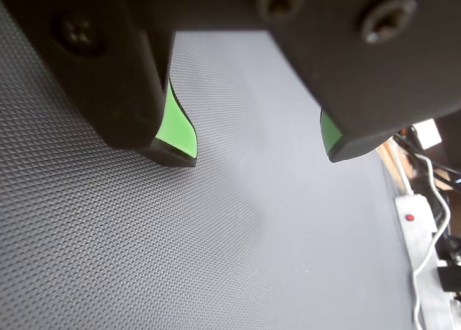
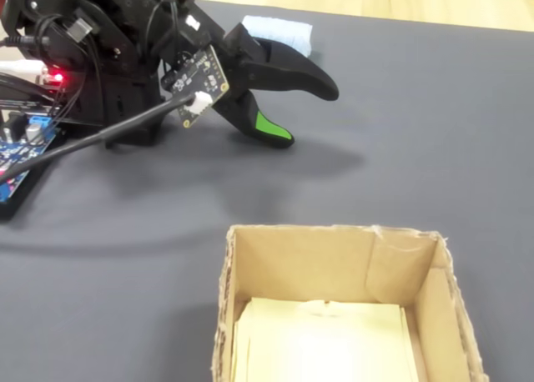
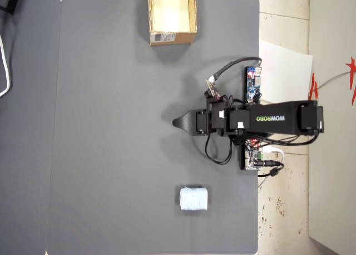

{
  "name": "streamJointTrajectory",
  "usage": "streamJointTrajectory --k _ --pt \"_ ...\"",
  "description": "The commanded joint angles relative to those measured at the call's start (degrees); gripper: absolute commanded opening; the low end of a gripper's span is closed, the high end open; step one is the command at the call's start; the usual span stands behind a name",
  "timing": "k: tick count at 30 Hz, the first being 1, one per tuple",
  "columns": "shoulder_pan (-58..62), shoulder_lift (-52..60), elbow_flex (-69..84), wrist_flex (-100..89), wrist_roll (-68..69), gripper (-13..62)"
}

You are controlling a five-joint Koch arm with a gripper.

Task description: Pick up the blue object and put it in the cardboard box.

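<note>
Wrist view: gripper (image 1: 263, 153) with jaws spread wide, green pads (image 1: 176, 125) bare, only dark mat (image 1: 216, 243) between them

Fixed view: blue object (image 2: 279, 33) lies behind the arm, cardboard box (image 2: 334, 261) empty in front

Overhead view: roll (image 3: 193, 199) well apart from the tips (image 3: 177, 122); best to swing over it, straddle its ribbed sides squarely, then close gently

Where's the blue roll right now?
In the overhead view the blue roll lies on the grey mat near the bottom edge, below the open gripper and apart from it, far from the box at top.
</note>
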Motion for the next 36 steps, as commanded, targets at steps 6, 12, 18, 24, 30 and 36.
streamJointTrajectory --k 6,12,18,24,30,36 --pt "-1.1 4.7 0.1 6.3 2.4 33.0" --pt "-1.9 4.7 -0.1 7.5 2.5 33.0" --pt "-2.6 4.7 -1.6 11.2 2.5 33.0" --pt "-4.5 4.7 -4.0 15.7 4.3 33.0" --pt "-5.3 4.7 -7.5 21.9 8.6 33.0" --pt "-8.8 4.8 -11.5 27.1 8.8 33.0"
